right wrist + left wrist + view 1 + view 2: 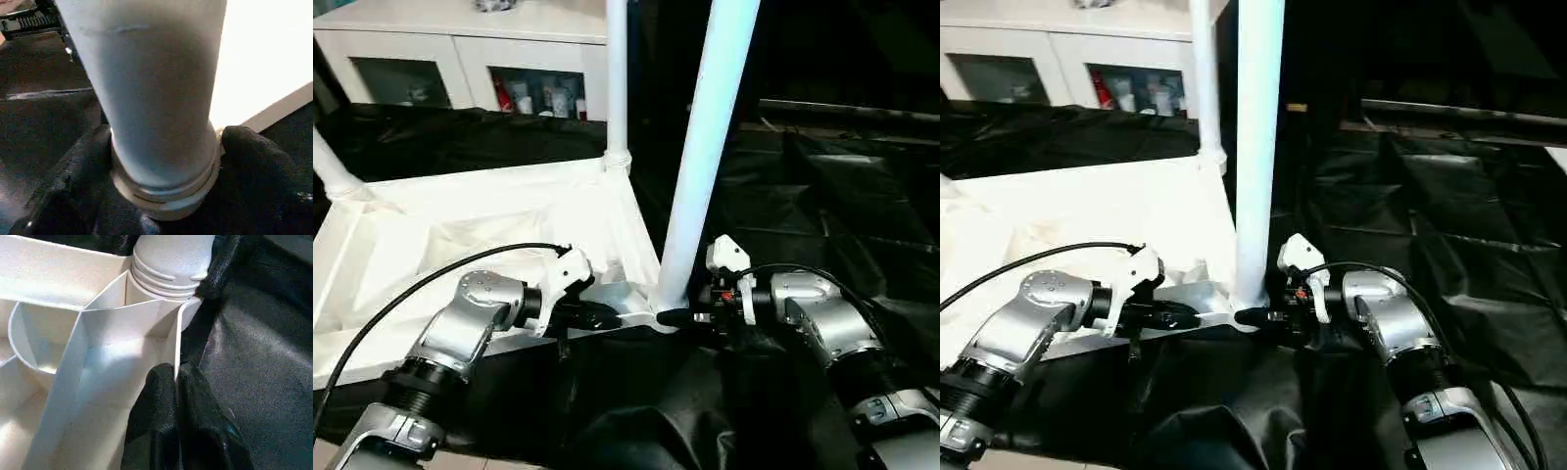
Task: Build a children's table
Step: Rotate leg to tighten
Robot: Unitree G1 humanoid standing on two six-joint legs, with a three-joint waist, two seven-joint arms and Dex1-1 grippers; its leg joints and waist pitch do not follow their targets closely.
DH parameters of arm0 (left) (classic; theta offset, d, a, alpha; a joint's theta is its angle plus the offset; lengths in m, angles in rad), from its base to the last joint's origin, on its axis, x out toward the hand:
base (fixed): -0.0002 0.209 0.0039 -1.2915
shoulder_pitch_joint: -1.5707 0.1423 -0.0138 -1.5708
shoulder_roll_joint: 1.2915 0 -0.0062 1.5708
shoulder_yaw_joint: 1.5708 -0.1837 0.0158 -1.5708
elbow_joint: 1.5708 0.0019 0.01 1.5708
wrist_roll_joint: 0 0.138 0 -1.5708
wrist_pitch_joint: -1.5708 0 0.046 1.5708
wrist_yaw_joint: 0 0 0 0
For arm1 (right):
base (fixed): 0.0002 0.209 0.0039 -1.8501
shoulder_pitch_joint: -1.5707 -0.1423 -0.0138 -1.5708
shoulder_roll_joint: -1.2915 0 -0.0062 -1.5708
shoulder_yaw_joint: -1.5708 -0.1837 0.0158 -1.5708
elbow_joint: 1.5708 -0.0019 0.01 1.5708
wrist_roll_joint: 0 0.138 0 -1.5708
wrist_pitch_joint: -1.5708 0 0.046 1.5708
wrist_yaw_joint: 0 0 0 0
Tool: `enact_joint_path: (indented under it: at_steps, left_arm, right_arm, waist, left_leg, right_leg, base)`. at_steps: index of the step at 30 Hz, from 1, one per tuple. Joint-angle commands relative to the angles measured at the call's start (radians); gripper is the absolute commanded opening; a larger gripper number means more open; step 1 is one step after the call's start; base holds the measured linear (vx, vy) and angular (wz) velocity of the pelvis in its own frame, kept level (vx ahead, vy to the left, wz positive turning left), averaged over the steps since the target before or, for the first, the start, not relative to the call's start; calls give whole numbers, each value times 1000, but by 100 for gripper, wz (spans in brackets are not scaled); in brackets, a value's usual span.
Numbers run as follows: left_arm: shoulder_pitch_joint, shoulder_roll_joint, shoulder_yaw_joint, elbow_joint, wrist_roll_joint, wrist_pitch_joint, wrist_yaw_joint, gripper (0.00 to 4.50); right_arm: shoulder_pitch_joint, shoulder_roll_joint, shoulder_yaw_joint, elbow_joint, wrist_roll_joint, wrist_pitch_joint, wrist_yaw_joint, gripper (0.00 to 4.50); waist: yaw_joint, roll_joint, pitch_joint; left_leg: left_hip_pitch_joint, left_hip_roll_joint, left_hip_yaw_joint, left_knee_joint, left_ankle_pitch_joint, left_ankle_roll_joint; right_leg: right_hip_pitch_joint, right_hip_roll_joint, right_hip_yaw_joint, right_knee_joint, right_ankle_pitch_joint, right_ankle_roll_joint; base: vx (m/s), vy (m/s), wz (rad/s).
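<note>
Black sheeting is spread under the upturned children's table (460, 215). Its rim is pinched by the left gripper (177, 382); the near leg's (710, 147) base, at three o'clock, is straddled by the right gripper (164, 196), so it should be twisted straight.

The table top (489, 225) lies upside down; its near-corner leg (710, 147) stands between the left gripper (607, 315) and right gripper (680, 316).
</note>
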Motion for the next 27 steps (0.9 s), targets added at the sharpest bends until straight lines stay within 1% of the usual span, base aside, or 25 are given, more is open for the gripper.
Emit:
enact_joint_path:
  at_steps: [1,5,7,8,9,10,11,12,13,14,15,16,17,18,19,20,22,23,24,25,26,27]
  left_arm:
    - [20,-11,-29,-5,-21,15,-24,0]
    - [23,-15,-28,-4,-20,20,-19,0]
    - [17,-30,-22,13,-5,34,26,0]
    - [14,-36,-20,20,1,39,44,0]
    - [14,-36,-20,20,1,39,44,0]
    - [5,-53,-13,40,14,39,87,0]
    - [5,-53,-13,40,14,39,87,0]
    - [-19,-102,-2,90,44,41,193,0]
    - [-19,-102,-2,90,44,41,193,0]
    - [-36,-136,4,123,63,46,262,0]
    - [-36,-136,4,123,63,46,262,0]
    - [-52,-171,9,151,77,50,327,0]
    - [-69,-215,8,178,92,54,390,0]
    - [-69,-215,8,178,92,54,390,0]
    - [-82,-249,6,194,101,57,434,0]
    - [-84,-257,3,196,104,58,441,0]
    - [-98,-302,-25,212,131,50,479,0]
    - [-99,-308,-30,214,136,48,482,0]
    - [-104,-327,-50,221,152,33,487,0]
    - [-105,-336,-62,225,161,19,485,0]
    - [-106,-338,-65,226,163,15,484,0]
    - [-103,-340,-69,224,163,10,475,0]
  right_arm:
    - [9,9,6,-18,23,12,31,335]
    - [24,12,7,-31,37,19,39,321]
    - [26,28,-1,-22,34,19,3,316]
    - [27,34,-5,-17,32,18,-12,316]
    - [27,34,-5,-17,32,18,-12,315]
    - [24,53,-13,0,18,10,-65,310]
    - [24,53,-13,0,18,10,-65,307]
    - [10,103,-34,57,-16,4,-218,307]
    - [10,103,-34,57,-16,4,-218,297]
    - [2,139,-50,88,-29,12,-317,297]
    - [2,139,-50,88,-29,12,-317,285]
    - [-6,175,-68,113,-37,23,-412,283]
    - [-16,223,-92,137,-37,34,-524,282]
    - [-16,223,-92,137,-37,34,-524,280]
    - [-24,261,-113,151,-34,44,-606,278]
    - [-27,271,-118,154,-33,46,-627,276]
    - [-45,335,-142,172,-36,43,-745,276]
    - [-48,341,-139,174,-42,37,-753,276]
    - [-57,361,-129,177,-57,8,-769,276]
    - [-61,369,-122,177,-61,-19,-762,276]
    - [-62,370,-121,176,-62,-27,-759,276]
    - [-61,376,-127,166,-48,-31,-733,276]
  waist:
    - [3,-11,-68]
    - [3,-13,-71]
    - [3,-14,-71]
    - [2,-13,-71]
    - [2,-14,-69]
    - [0,-16,-68]
    - [-1,-15,-66]
    - [-4,-16,-64]
    - [-7,-14,-59]
    - [-8,-16,-59]
    - [-13,-17,-58]
    - [-16,-16,-56]
    - [-20,-16,-53]
    - [-20,-15,-52]
    - [-22,-13,-54]
    - [-23,-12,-54]
    - [-27,-8,-53]
    - [-30,-8,-53]
    - [-31,-5,-53]
    - [-36,-4,-51]
    - [-39,-4,-51]
    - [-41,-6,-51]
  left_leg:
    - [6,41,-13,-69,-170,50]
    - [5,41,-12,-67,-155,58]
    - [5,40,-12,-66,-148,61]
    - [5,41,-11,-66,-151,61]
    - [6,40,-12,-69,-168,56]
    - [6,40,-13,-70,-179,49]
    - [6,40,-14,-72,-191,43]
    - [9,40,-14,-74,-218,31]
    - [13,38,-16,-78,-257,12]
    - [15,38,-18,-79,-274,3]
    - [12,38,-22,-83,-286,-12]
    - [14,37,-24,-86,-309,-20]
    - [20,35,-25,-87,-342,-30]
    - [24,35,-28,-88,-359,-36]
    - [27,34,-30,-87,-381,-35]
    - [31,34,-30,-87,-395,-34]
    - [32,35,-33,-91,-416,-37]
    - [33,34,-36,-93,-437,-40]
    - [33,35,-37,-94,-447,-42]
    - [35,35,-39,-96,-474,-44]
    - [36,34,-41,-96,-498,-43]
    - [37,34,-41,-97,-504,-41]
  right_leg:
    - [55,-48,52,-66,-171,-241]
    - [56,-48,52,-64,-146,-248]
    - [56,-47,51,-62,-132,-253]
    - [55,-47,51,-62,-132,-254]
    - [55,-48,50,-67,-162,-249]
    - [55,-49,51,-69,-190,-240]
    - [54,-49,51,-73,-211,-234]
    - [52,-50,51,-79,-264,-219]
    - [47,-51,51,-89,-337,-201]
    - [49,-55,51,-93,-374,-188]
    - [53,-55,50,-95,-405,-168]
    - [50,-53,48,-99,-436,-150]
    - [45,-53,47,-109,-485,-132]
    - [44,-55,44,-111,-515,-121]
    - [43,-56,43,-117,-551,-103]
    - [38,-56,42,-122,-557,-96]
    - [35,-54,40,-126,-555,-92]
    - [36,-53,36,-128,-558,-88]
    - [36,-53,34,-129,-558,-87]
    - [35,-53,31,-135,-562,-81]
    - [35,-53,28,-138,-568,-75]
    - [35,-53,28,-140,-570,-73]
  base:
    - [0,0,0]
    - [0,0,0]
    - [0,0,0]
    - [0,0,0]
    - [0,0,0]
    - [0,0,0]
    - [0,0,0]
    - [0,0,0]
    - [0,0,0]
    - [0,0,0]
    - [0,0,0]
    - [0,0,0]
    - [0,0,0]
    - [0,0,0]
    - [0,0,0]
    - [0,0,0]
    - [0,0,0]
    - [0,0,0]
    - [0,0,0]
    - [0,0,0]
    - [0,0,0]
    - [0,0,0]
